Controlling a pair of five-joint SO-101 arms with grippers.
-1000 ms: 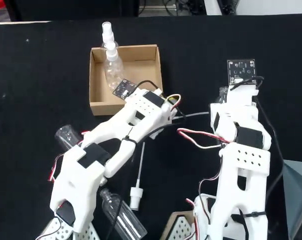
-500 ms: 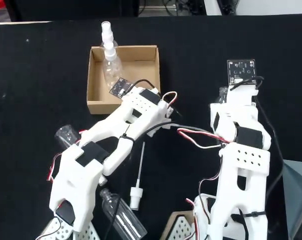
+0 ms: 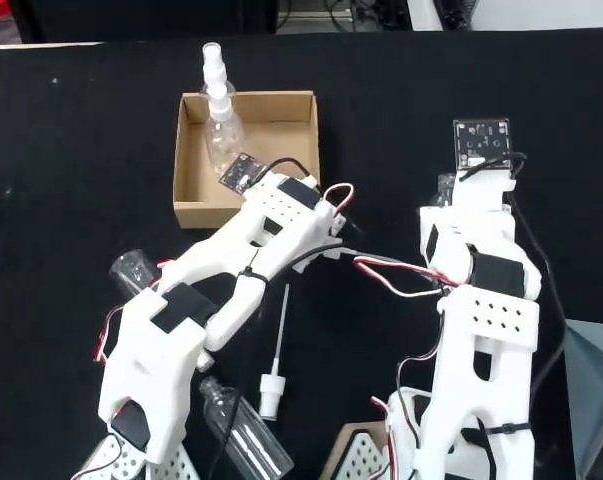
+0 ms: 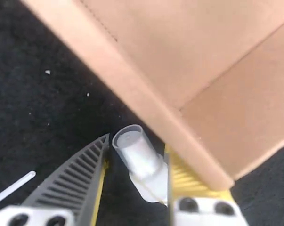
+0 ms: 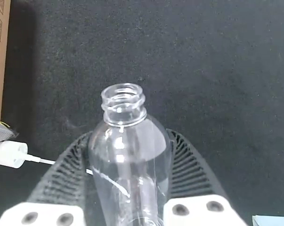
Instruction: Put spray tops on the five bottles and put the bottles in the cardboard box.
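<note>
My left gripper is part open around a white spray top, close against the outer wall of the cardboard box. In the high view the left arm ends at the near right corner of the box. My right gripper is shut on a clear bottle whose neck is open and bare. The spray top between my left fingers lies off to that bottle's side, with its thin tube pointing toward the bottle. Two bottles with spray tops lie in the box, one with its head over the far rim.
Two loose clear bottles lie on the black table, one at the left and one near the front. A loose spray top with a long tube lies between the arms. A grey object sits at the right edge.
The left arm edged left along the box's near side, and the box shifted slightly left. The right arm and its bottle stayed put.
</note>
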